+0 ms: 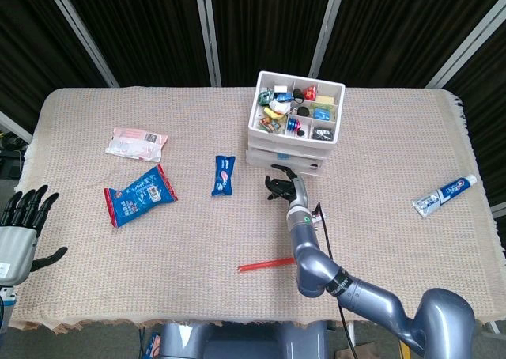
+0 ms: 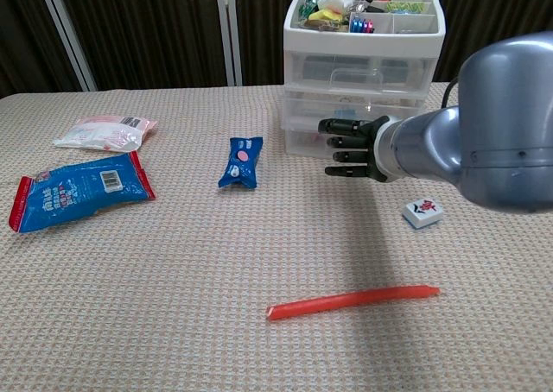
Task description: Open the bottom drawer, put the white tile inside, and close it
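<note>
White tile (image 2: 422, 211): on cloth, right of right hand (image 2: 350, 147); hand empty, fingers extended toward bottom drawer (image 2: 304, 139).

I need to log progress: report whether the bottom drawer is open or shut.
Appears shut: the bottom drawer front looks set slightly behind the one above. The right hand partly hides it.
</note>
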`<state>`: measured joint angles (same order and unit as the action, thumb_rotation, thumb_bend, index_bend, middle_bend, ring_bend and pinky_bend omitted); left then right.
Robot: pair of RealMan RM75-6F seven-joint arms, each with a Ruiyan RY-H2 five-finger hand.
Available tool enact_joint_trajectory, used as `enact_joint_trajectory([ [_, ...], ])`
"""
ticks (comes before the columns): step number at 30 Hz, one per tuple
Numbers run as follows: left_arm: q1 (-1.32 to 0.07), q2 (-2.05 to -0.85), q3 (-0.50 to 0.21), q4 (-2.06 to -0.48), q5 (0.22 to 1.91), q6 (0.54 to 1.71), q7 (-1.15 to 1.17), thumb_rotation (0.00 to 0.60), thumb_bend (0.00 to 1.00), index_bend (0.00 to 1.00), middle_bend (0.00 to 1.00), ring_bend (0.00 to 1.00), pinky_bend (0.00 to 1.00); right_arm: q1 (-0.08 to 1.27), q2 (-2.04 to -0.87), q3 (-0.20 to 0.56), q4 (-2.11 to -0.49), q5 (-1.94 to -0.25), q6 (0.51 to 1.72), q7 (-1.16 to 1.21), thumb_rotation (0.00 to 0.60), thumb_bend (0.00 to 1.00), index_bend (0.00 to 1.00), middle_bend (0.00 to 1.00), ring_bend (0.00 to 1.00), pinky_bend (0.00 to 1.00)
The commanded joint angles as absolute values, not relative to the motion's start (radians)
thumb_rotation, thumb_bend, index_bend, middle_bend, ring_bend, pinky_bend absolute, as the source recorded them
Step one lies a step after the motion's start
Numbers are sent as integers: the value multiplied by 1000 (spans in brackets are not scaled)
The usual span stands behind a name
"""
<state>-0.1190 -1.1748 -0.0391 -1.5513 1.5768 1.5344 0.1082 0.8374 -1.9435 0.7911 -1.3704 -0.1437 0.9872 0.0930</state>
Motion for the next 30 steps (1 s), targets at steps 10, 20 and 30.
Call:
enact_joint_trajectory([
  [10, -118, -1178, -40, -1547, 1577, 1539, 113, 600, 136, 74, 0, 0, 0, 791, -1913, 714, -1477, -157, 1032, 53, 600, 386, 234, 810, 776, 614],
  [20, -116, -1181, -41, -1546, 1580, 1546, 113, 600, 137, 74, 0, 0, 0, 720, -1855, 647, -1637, -191, 1103, 26, 600, 385, 226, 808, 772, 610],
  [30, -116, -1180, -38, -1547, 1586, 1546, 112, 600, 135, 74, 0, 0, 0, 687, -1785, 470, -1743, -506, 1239, -99, 600, 384, 222, 802, 768, 610],
])
